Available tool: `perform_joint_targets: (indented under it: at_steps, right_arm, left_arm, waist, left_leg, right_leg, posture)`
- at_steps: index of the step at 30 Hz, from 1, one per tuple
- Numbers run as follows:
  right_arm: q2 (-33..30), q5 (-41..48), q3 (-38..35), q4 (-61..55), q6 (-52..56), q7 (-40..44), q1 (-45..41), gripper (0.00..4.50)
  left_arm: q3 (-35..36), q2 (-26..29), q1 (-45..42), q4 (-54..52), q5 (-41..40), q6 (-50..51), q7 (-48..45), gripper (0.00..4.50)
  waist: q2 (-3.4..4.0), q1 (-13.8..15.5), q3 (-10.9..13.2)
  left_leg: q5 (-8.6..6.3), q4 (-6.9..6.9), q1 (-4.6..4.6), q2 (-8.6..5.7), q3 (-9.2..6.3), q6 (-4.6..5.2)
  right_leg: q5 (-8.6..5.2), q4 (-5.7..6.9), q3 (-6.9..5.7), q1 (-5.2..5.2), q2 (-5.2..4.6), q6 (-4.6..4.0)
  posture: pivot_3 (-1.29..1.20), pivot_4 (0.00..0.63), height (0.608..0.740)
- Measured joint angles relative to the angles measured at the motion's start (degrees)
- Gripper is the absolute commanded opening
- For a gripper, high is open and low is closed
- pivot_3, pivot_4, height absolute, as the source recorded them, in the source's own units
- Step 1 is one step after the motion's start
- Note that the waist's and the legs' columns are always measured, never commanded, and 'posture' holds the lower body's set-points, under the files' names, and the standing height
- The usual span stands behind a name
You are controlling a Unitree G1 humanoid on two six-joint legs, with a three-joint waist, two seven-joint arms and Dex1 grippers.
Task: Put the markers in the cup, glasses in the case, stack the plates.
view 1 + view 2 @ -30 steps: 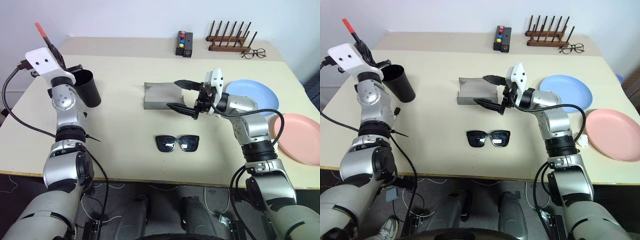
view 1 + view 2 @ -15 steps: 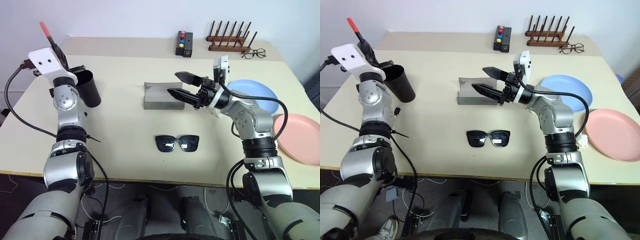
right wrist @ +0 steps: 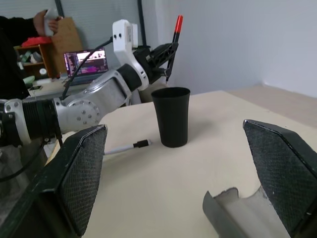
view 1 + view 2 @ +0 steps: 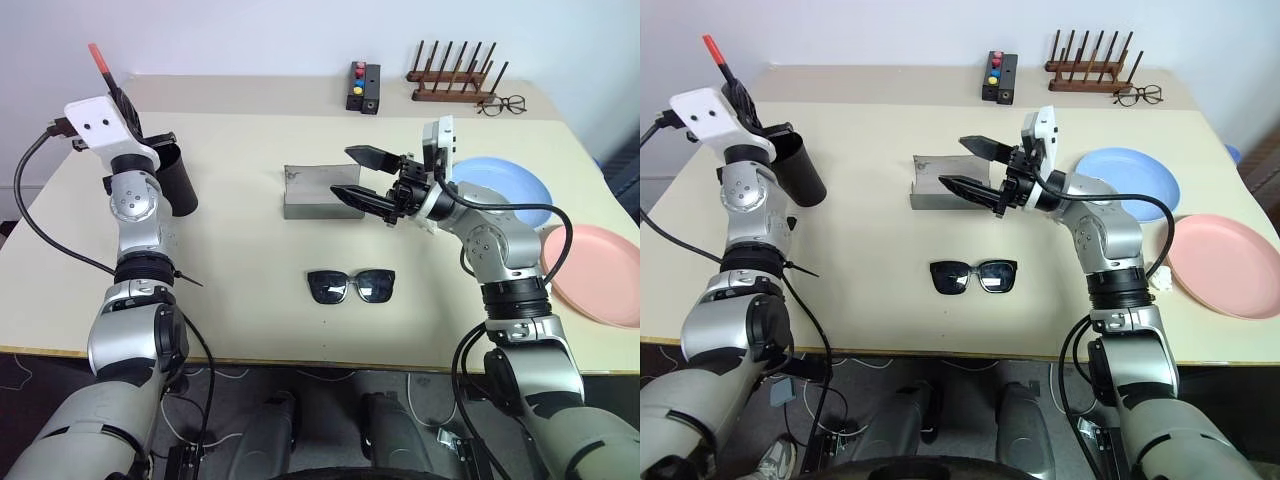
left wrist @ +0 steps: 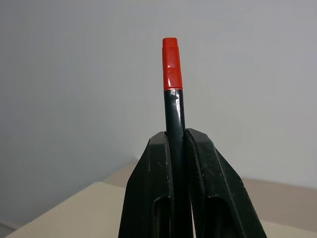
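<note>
My left hand [image 5: 178, 148] pinches the red-capped marker [image 5: 173, 99] above the cup [image 4: 175, 180] near the worktop's left edge. A tilted release could miss the rim. My right hand [image 4: 368, 177] gapes wide over the case [image 4: 318, 192], risking a knock.

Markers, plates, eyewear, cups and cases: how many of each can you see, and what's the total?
Markers: 2, the red-capped marker and the white marker
Plates: 2, the blue plate and the pink plate
Eyewear: 2, the sunglasses and the spectacles
Cups: 1, the black cup
Cases: 1, the grey case
Total: 8
</note>
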Motion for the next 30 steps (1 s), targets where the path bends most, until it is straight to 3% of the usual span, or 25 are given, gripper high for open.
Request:
perform_joint_targets:
  at_steps: [15, 20, 24, 25, 30]
  right_arm:
    - [0.1, 0.1, 0.0, -1.2, -0.2, -0.4, 0.1, 4.5]
    - [0.1, 0.1, 0.1, -1.3, -0.2, -0.5, 0.3, 4.5]
    - [0.1, 0.1, 0.1, -1.3, -0.2, -0.5, 0.3, 4.5]
    - [0.2, 0.1, 0.1, -1.3, -0.2, -0.5, 0.3, 4.5]
    - [0.3, 0.0, 0.2, -1.3, -0.4, -0.5, 0.3, 4.5]
  left_arm:
    - [-0.8, 0.1, 1.3, 0.8, 2.0, -1.6, 0.1, 0.04]
    - [-1.1, 0.1, 3.3, 0.1, 1.9, -1.6, -0.2, 2.16]
    - [-1.2, 0.1, 3.5, -1.2, 1.9, -1.6, -0.5, 4.21]
    - [-1.2, 0.1, 3.6, -1.8, 1.9, -1.6, -0.6, 4.43]
    - [-1.1, -0.1, 4.9, -6.2, 0.2, -1.2, -2.9, 4.43]
  waist:
    - [0.0, -0.1, 0.0]
    - [0.0, -0.1, 0.0]
    - [0.0, -0.1, 0.0]
    - [0.0, -0.1, 0.0]
    - [0.0, -0.1, 0.0]
  left_leg:
    - [0.0, 0.0, 0.0, 0.01, 0.0, 0.0]
    - [0.0, 0.0, 0.0, 0.01, -0.01, 0.0]
    - [0.0, 0.0, 0.0, 0.01, -0.02, 0.0]
    - [0.0, 0.0, 0.0, 0.01, -0.01, 0.0]
    - [0.0, 0.0, 0.0, 0.02, -0.03, 0.0]
  right_leg:
    - [0.0, 0.04, 0.0, -0.03, 0.0, 0.0]
    - [0.0, 0.06, 0.0, -0.05, 0.0, 0.0]
    - [0.0, 0.06, 0.01, -0.04, 0.0, 0.0]
    - [0.0, 0.06, 0.01, -0.04, 0.0, 0.0]
    - [0.0, 0.06, 0.01, -0.04, 0.0, 0.0]
  posture:
    - [0.0, 0.15, 0.74]
    - [0.0, 0.15, 0.74]
    - [0.0, 0.15, 0.74]
    - [0.0, 0.15, 0.74]
    - [0.0, 0.15, 0.74]
